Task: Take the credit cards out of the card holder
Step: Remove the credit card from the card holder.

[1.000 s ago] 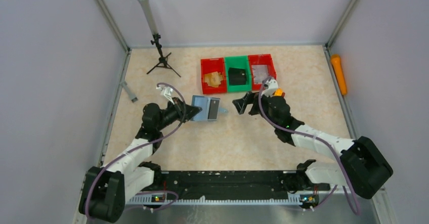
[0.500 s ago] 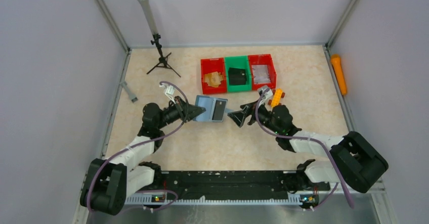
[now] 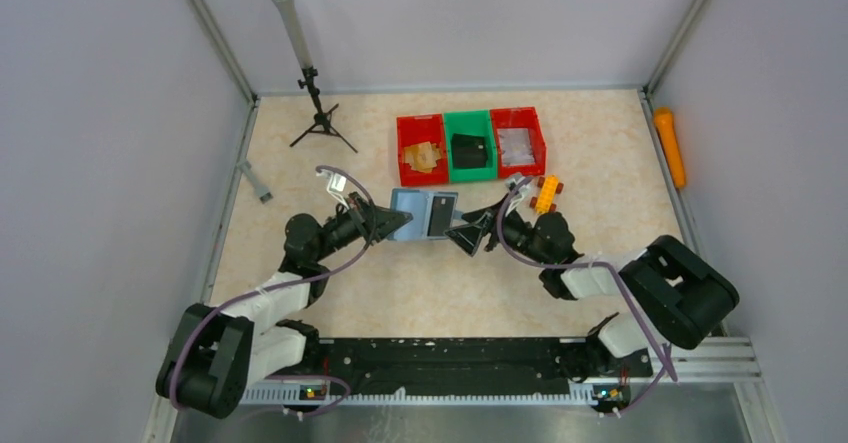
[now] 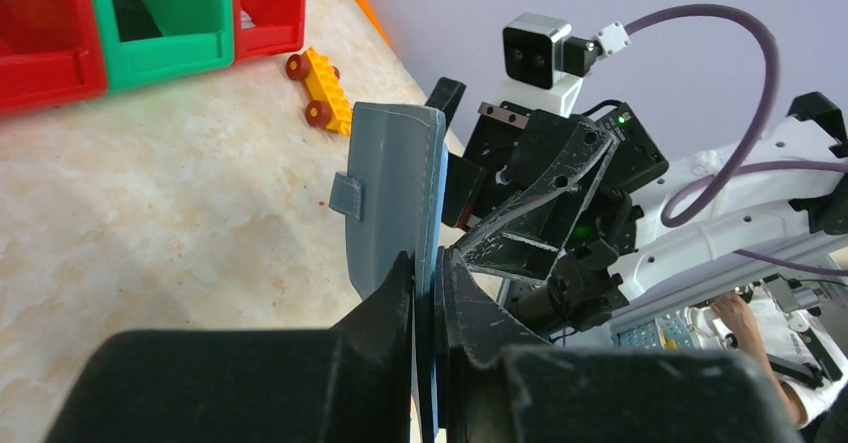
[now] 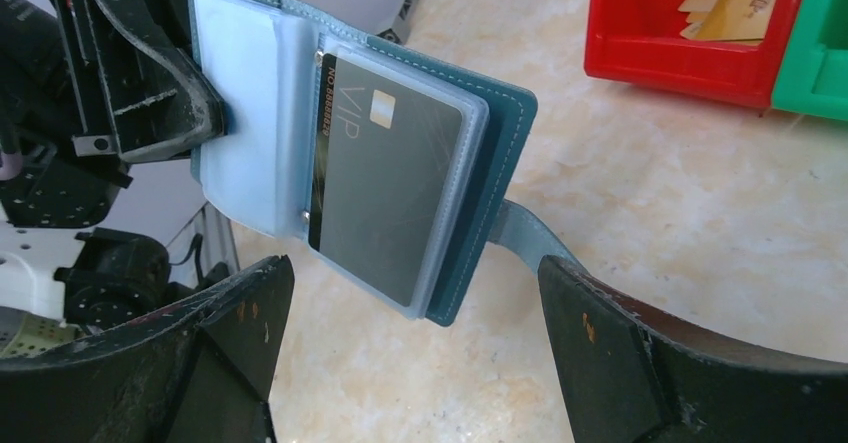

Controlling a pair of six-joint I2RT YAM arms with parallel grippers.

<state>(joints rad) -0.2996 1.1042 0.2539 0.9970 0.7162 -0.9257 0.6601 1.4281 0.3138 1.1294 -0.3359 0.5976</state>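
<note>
The slate-teal card holder (image 3: 422,214) hangs open above the table, held upright. My left gripper (image 3: 385,225) is shut on its left edge, and in the left wrist view the fingers (image 4: 428,263) pinch the cover (image 4: 390,193). A dark grey VIP credit card (image 5: 395,188) sits in a clear sleeve on the right half of the holder (image 5: 505,133); the left sleeve looks empty. My right gripper (image 3: 468,233) faces the holder's free edge and stands wide open (image 5: 412,273), one finger on each side below the card, touching nothing.
Three bins stand behind: a red bin (image 3: 421,150) with tan cards, a green bin (image 3: 470,145) with a black object, another red bin (image 3: 518,141). A yellow toy brick (image 3: 545,192) lies near them. A small tripod (image 3: 320,123) stands at back left, an orange stick (image 3: 669,147) by the right wall.
The right gripper has swung left and lower, closing in on the holder's free edge. The left gripper has carried the holder slightly right and forward. Both keep their states.
</note>
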